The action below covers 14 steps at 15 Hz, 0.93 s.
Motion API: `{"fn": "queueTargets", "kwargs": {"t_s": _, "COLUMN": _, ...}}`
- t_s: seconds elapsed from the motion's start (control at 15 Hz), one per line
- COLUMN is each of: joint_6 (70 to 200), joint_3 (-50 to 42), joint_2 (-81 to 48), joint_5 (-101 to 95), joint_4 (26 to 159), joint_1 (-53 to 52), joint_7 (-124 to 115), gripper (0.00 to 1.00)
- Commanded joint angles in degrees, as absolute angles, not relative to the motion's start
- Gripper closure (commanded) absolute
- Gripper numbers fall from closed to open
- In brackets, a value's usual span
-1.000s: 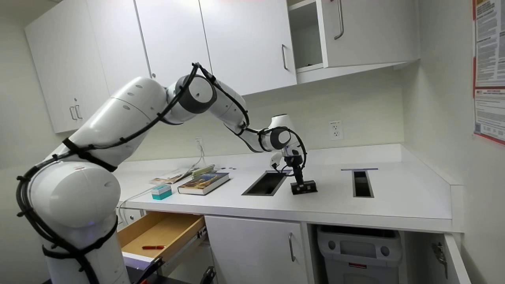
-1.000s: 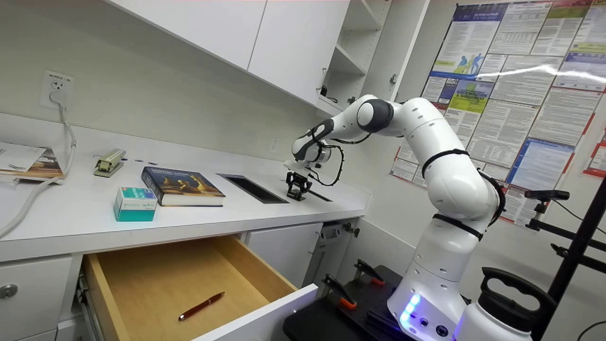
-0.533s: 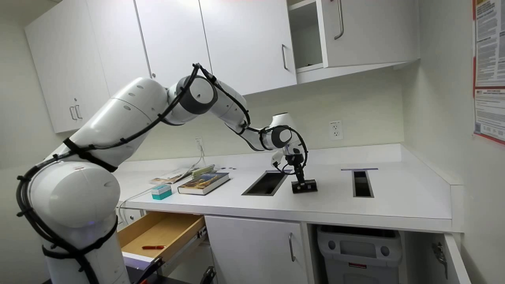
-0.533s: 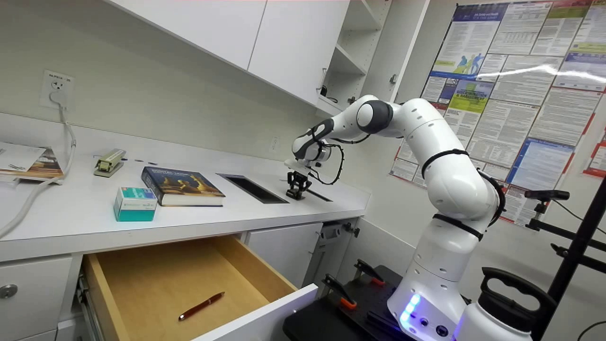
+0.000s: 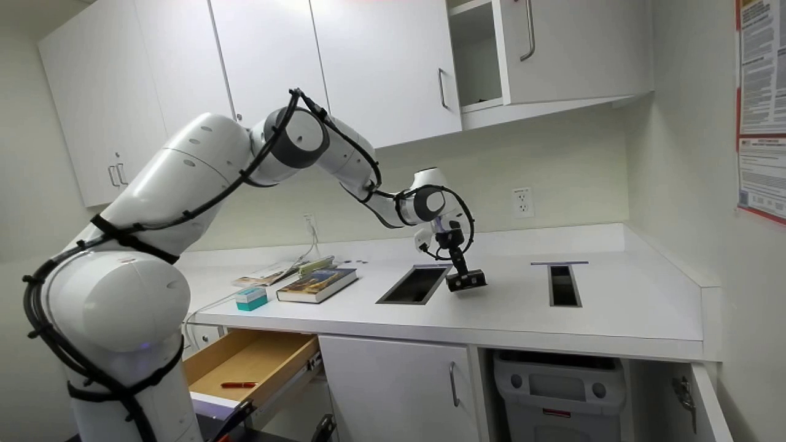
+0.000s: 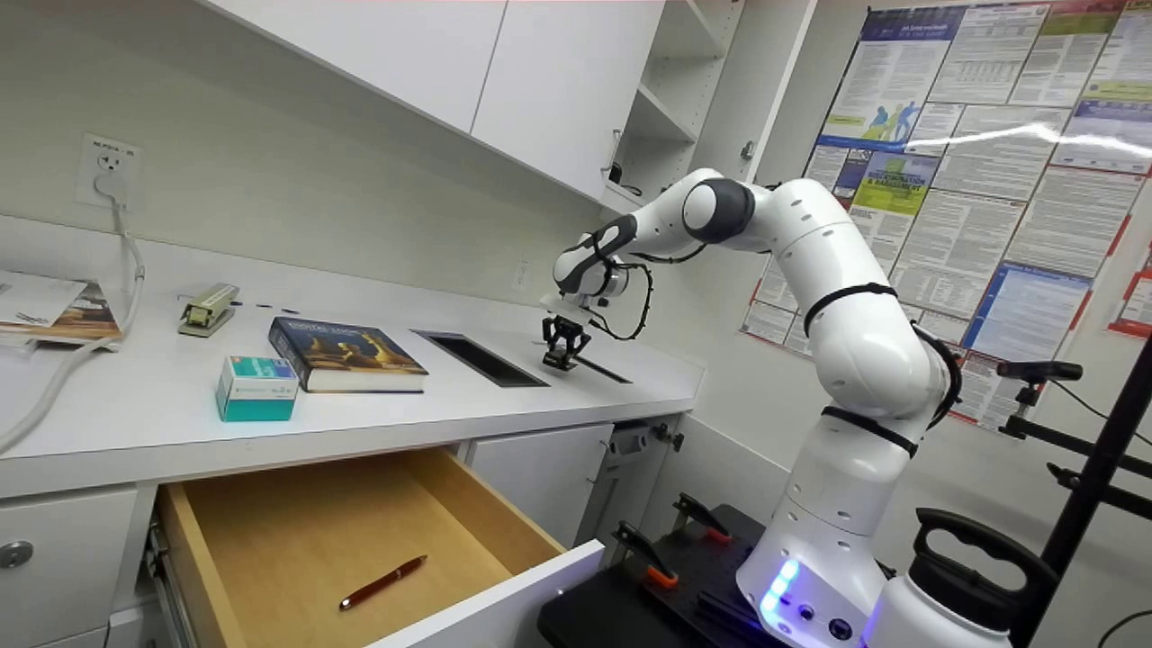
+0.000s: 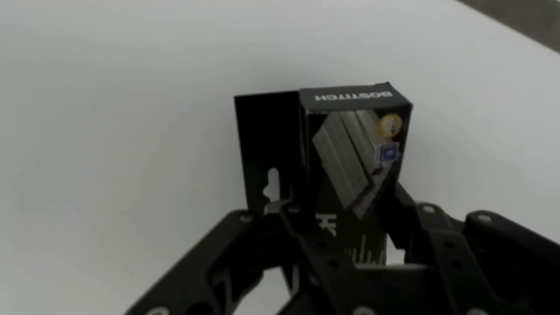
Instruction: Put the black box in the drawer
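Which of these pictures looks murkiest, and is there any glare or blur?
Wrist view: dimmest and greyest, the black jointed gripper fingers soft-edged, yet the white BOSTITCH lettering on the small black rectangular cardboard box is readable, upside down; in an exterior view: a bright white streak of glare crosses the rectangular printed wall posters, whose small print is too fine to read.

The black box [image 7: 356, 168] bears white lettering [image 7: 353, 96] and a grey picture [image 7: 348, 155], the drawer [image 6: 333, 517] is tan inside and white-fronted, the carton [image 6: 256, 389] white and teal.
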<state>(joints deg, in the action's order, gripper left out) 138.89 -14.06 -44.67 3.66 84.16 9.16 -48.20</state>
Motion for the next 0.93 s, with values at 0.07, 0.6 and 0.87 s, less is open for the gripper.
{"fn": "queueTargets", "kwargs": {"t_s": 0.07, "joint_6": 141.0, "joint_3": -14.5, "joint_2": -34.1, "joint_5": 0.6, "joint_4": 97.6, "joint_1": 3.8, "joint_7": -44.4, "gripper": 0.81}}
{"fn": "queueTargets", "kwargs": {"t_s": 0.6, "joint_6": 149.5, "joint_3": -13.3, "joint_2": -17.0, "joint_5": -11.2, "joint_4": 120.1, "joint_1": -6.4, "joint_7": -39.9, "gripper": 0.81}}
{"fn": "queueTargets", "kwargs": {"t_s": 0.87, "joint_6": 154.0, "joint_3": -10.7, "joint_2": -6.4, "joint_5": -18.1, "joint_4": 131.0, "joint_1": -9.2, "joint_7": -39.2, "gripper": 0.81}}
